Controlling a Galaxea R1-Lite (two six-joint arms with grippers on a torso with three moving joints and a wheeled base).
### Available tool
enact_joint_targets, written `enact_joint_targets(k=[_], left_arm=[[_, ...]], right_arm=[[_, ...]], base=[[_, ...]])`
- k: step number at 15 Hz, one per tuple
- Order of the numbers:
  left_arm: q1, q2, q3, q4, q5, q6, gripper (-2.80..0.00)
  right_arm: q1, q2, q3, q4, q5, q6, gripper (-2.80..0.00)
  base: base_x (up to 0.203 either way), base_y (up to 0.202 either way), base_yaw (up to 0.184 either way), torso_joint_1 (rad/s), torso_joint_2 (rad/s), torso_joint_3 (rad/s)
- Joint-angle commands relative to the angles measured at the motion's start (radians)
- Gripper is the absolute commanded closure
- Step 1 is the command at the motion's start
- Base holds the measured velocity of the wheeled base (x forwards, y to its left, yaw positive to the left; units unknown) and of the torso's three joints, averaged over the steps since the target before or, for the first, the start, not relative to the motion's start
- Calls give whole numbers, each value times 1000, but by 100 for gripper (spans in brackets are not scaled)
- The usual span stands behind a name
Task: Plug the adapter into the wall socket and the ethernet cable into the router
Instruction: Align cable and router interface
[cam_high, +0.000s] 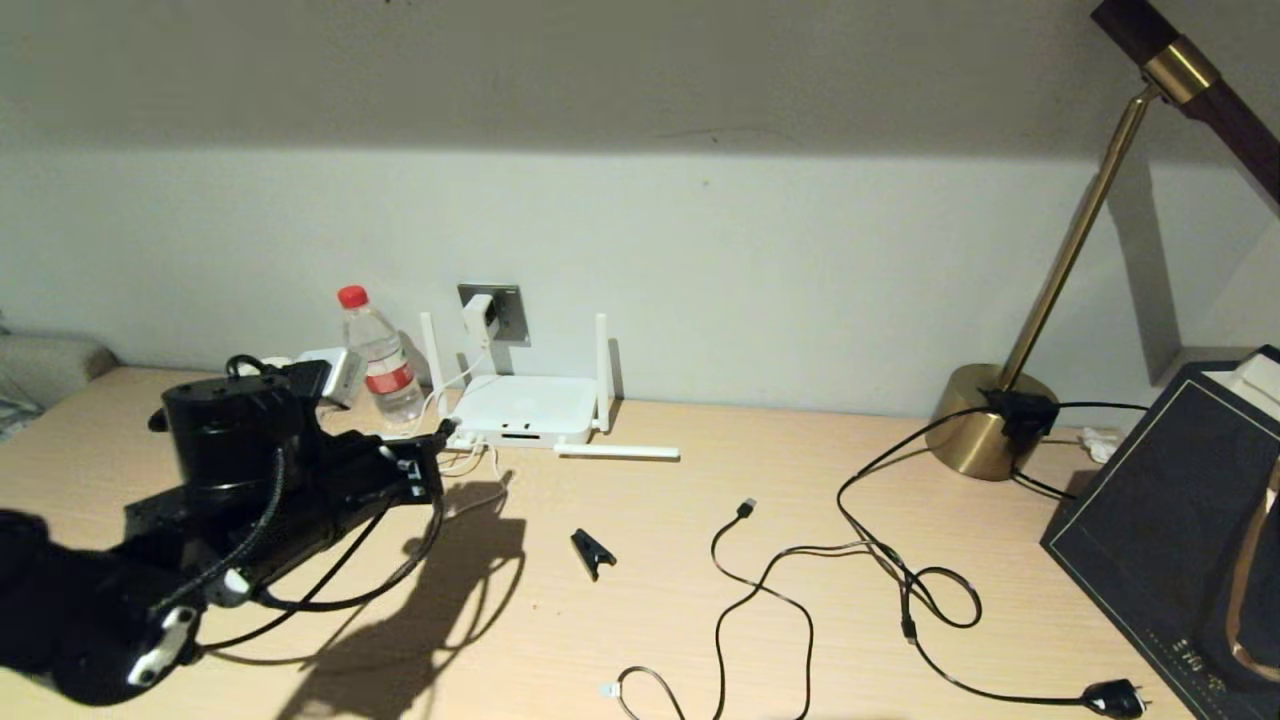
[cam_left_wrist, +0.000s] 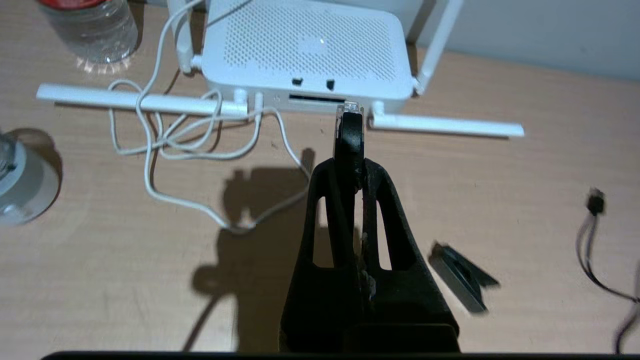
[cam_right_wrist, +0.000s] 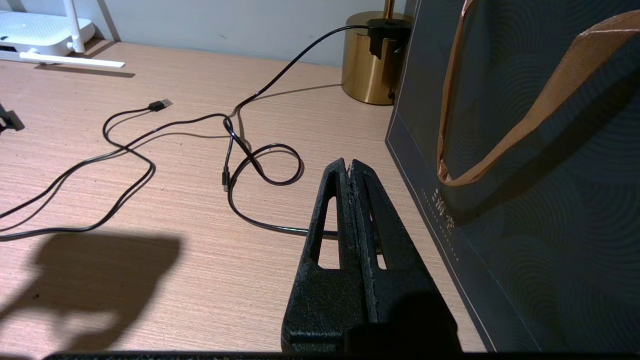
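Desk (cam_high: 700, 600) of pale wood grain is running wide under a plain white wall, a brass lamp base (cam_high: 985, 420) sitting at the robot's right and throwing hard shadows forward. At the back, the adapter (cam_high: 478, 318) is already sitting in the wall socket (cam_high: 510, 310), its white cord (cam_left_wrist: 150, 165) looping down beside the router (cam_high: 522, 408). One antenna is lying flat on the desk in front of the router's right corner.

Left gripper (cam_left_wrist: 352, 150) is clenching the ethernet cable (cam_left_wrist: 350, 127), holding its clear connector right at the router's front edge, just beside the dark port slot; whether it is seated I cannot tell. Right gripper (cam_right_wrist: 350, 167) is hanging clamped on nothing, low over the desk beside a dark paper bag (cam_right_wrist: 525, 175).

A water bottle (cam_high: 382, 360) with a red cap and red label is standing left of the router; its contents are too unclear to call. The bag is carrying small gold lettering, unreadable. A black clip (cam_high: 592, 551) and a thin USB cable (cam_high: 745, 580) are lying mid-desk.
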Motion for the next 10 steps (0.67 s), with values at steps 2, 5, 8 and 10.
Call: enact_joint_targets(k=[2, 5, 8, 10], left_arm=[[3, 175, -59, -79, 3, 1, 0], [11, 245, -88, -124, 5, 17, 0], [26, 312, -120, -152, 4, 26, 0], [28, 340, -145, -153, 3, 26, 0]], right_arm=[[0, 2, 15, -1, 1, 0, 0], [0, 2, 15, -1, 1, -1, 0], [0, 2, 15, -1, 1, 0, 0], [0, 2, 15, -1, 1, 0, 0]], base=[[0, 0, 0, 0, 0, 0], [0, 0, 0, 0, 0, 0], [0, 0, 0, 0, 0, 0], [0, 0, 0, 0, 0, 0]])
